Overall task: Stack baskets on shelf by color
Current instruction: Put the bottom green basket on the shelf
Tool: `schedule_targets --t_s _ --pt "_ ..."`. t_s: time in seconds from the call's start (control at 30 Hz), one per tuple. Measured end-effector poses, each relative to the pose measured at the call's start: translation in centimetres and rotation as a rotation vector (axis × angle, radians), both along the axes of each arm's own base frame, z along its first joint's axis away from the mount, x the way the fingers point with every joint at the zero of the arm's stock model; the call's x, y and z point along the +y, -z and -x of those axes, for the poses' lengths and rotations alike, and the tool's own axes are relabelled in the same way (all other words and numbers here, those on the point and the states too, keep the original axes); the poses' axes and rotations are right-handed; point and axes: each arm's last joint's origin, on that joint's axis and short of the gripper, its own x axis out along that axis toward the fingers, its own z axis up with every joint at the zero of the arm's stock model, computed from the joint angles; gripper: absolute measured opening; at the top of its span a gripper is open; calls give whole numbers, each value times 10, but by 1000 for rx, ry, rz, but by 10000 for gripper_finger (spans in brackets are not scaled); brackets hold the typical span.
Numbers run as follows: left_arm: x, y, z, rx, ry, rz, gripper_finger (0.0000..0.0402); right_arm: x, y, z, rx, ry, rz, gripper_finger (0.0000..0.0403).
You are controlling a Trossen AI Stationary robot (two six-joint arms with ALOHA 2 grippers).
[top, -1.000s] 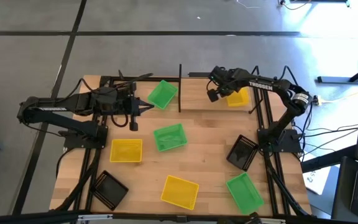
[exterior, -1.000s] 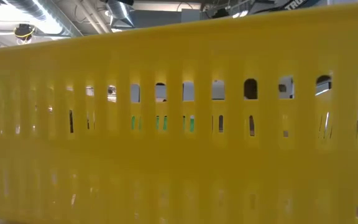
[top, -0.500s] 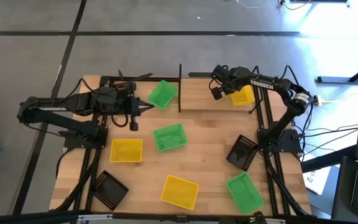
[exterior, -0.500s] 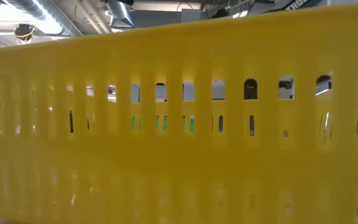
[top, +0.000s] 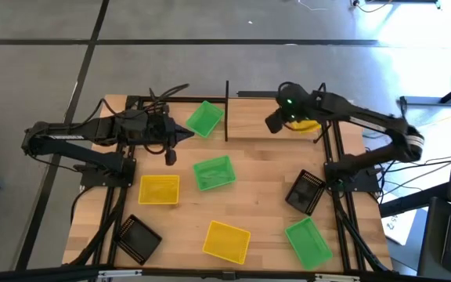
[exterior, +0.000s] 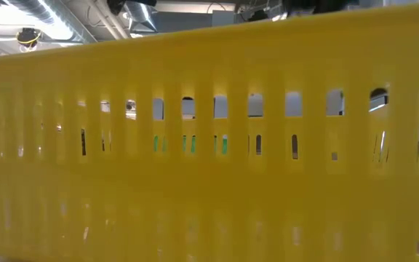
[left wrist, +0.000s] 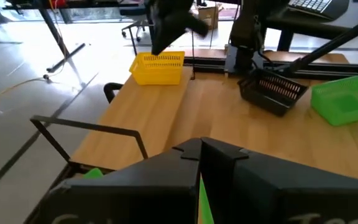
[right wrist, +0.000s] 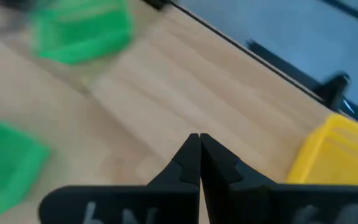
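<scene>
The shelf [top: 249,129] is a pale board with black posts along the table's far edge. A yellow basket [top: 308,123] rests on its right end and also shows in the left wrist view [left wrist: 157,67]. A green basket [top: 206,117] rests on the table, just past its left end. My right gripper [top: 275,123] is shut and empty above the board, just left of the yellow basket [right wrist: 334,155]. My left gripper [top: 171,139] is shut and empty, left of the green basket. Other baskets lie on the table: two green [top: 214,172] [top: 308,239], two yellow [top: 159,188] [top: 225,241], two black [top: 139,237] [top: 305,190].
The nearest yellow basket's slotted wall [exterior: 209,145] fills the low view. A black upright post [top: 226,110] stands at the shelf's left end, between the two grippers. Bare board lies left of the yellow basket on the shelf.
My right arm has risen above the shelf. Its gripper stays just left of the yellow basket, which rests on the board.
</scene>
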Motion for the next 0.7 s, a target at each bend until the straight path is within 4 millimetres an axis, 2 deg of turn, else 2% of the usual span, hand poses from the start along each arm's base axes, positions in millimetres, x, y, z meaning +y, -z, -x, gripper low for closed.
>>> schedule_targets --t_s 0.23,0.33,0.53,0.7 --pt "0 0 1 -10 -65 15 0 56 -33 16 -146 -211 60 0" --pt "-3 -2 1 5 -65 -32 0 78 -44 19 -213 -326 89 0" --pt "-8 -40 11 38 -103 -55 0 117 -62 21 -374 -545 153 0" --pt "-13 -45 7 211 -151 108 0 143 -73 20 -481 -702 212 0"
